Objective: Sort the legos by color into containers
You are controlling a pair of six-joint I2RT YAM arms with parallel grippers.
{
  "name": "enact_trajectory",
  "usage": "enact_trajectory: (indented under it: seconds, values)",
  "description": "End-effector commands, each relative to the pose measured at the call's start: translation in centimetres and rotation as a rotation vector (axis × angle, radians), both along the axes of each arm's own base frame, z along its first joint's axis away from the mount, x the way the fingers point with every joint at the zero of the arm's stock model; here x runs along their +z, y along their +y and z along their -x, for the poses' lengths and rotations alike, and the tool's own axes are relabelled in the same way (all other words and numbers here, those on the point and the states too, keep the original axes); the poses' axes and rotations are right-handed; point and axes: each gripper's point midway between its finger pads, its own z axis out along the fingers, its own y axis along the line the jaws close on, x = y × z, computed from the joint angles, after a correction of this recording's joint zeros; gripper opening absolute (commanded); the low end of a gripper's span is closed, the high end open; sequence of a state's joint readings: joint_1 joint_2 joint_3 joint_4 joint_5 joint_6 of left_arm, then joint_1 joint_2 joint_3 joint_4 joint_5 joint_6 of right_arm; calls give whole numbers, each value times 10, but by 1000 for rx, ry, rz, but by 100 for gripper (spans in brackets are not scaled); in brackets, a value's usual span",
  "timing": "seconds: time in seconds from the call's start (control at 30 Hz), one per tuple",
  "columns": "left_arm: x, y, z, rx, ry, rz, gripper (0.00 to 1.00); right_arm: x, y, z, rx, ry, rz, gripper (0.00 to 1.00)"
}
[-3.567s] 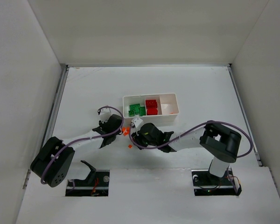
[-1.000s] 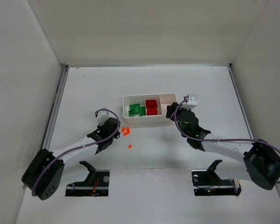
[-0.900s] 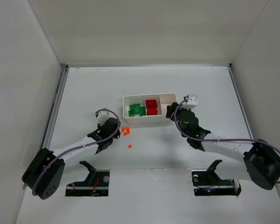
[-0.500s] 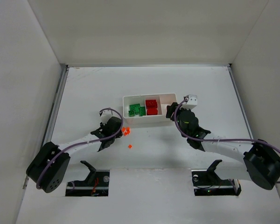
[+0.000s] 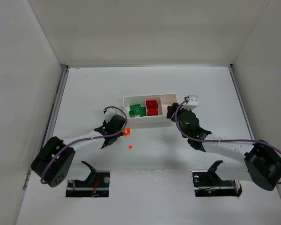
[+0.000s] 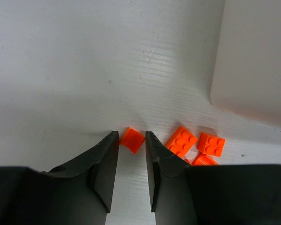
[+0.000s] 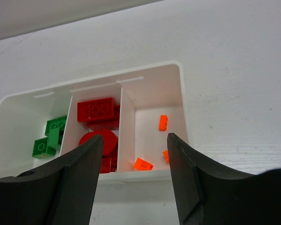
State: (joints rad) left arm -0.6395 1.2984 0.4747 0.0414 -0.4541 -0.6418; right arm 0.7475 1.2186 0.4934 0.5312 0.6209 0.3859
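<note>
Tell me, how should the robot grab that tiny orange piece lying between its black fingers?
From straight above, pinching two opposite flat sides. The orange piece lies flat on the table, turned cornerwise to the left gripper, so a small wrist twist would probably square the grip.

- desk (image 5: pixel 187 84): plain white, faintly ribbed.
- tray (image 7: pixel 150 71): white, walls and dividers alike.
- green legos (image 7: pixel 50 137): left compartment, one even green.
- red legos (image 7: pixel 97 110): middle compartment, deep red.
- orange bits (image 7: pixel 163 122): right compartment, bright orange.
- orange brick (image 6: pixel 132 140) and orange pieces (image 6: pixel 181 141): loose on the desk near the tray, the same bright orange.
- left pincer (image 6: pixel 132 135), right pincer (image 7: pixel 135 139): black.
- arms (image 5: pixel 220 149): white links, black joints.
- cable (image 5: pixel 229 139): purple.
</note>
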Motion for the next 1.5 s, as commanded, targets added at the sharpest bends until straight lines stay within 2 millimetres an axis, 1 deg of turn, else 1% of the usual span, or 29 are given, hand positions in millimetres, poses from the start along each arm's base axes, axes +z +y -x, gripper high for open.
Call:
enact_trajectory:
  seconds: [0.0,0.13,0.27,0.53,0.6,0.67,0.73,0.83,0.87,0.9,0.97,1.03,1.13,1.23,1.37,1.43,1.47]
  values:
    - [-5,5,7,-28,51,-63,24,13,3,0,5,-38,-43,63]
    - [-4,7,9,-23,51,-74,18,15,3,1,5,-41,-47,63]
    - [7,8,9,-9,13,-54,14,15,3,1,5,-42,-48,63]
    - [47,3,8,3,-86,20,13,16,2,2,6,-45,-52,63]
    - [63,-3,9,-3,-113,52,13,17,0,2,-1,-48,-53,62]
    - [83,-14,7,-24,-149,98,13,20,-3,3,-13,-60,-61,62]
    - [104,-34,4,-69,-180,147,13,24,-10,5,-37,-73,-79,61]
    - [135,-72,-4,-145,-219,223,13,31,-22,9,-76,-93,-119,52]
    - [147,-91,-7,-179,-239,256,13,33,-32,10,-103,-102,-140,50]
    - [157,-106,-12,-202,-259,280,13,34,-40,10,-129,-106,-158,47]
    - [172,-138,-21,-253,-282,323,13,36,-56,11,-181,-115,-197,43]
    - [181,-169,-31,-296,-295,356,13,34,-72,12,-228,-111,-230,41]
    - [185,-212,-48,-347,-306,382,13,29,-87,12,-267,-95,-279,41]
    - [183,-250,-63,-389,-296,396,13,30,-90,12,-260,-96,-302,42]
    - [175,-286,-83,-419,-287,397,13,32,-89,13,-252,-100,-314,42]
    - [169,-297,-93,-422,-283,379,14,33,-88,14,-250,-104,-317,42]
    - [166,-302,-97,-421,-282,375,17,34,-88,14,-250,-105,-318,42]
